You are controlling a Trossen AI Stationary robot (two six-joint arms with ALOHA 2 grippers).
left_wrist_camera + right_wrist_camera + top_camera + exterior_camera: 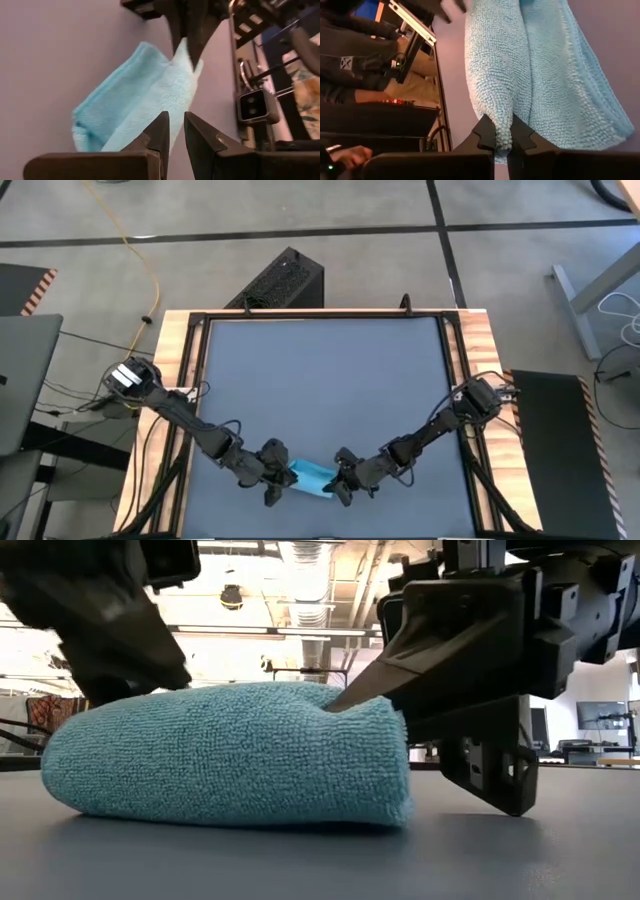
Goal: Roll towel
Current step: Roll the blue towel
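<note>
1. The towel [312, 477] lies bunched into a thick fold low in the high view, just left of centre, on the table [320, 380].
2. To roll well, I should keep both ends level and turn them together, so the roll stays tight.
3. My right end effector [502, 136] is nearly closed, pinching the towel's edge.
4. My left end effector [174, 131] stands narrow at the opposite end, gripping nothing there.
</note>
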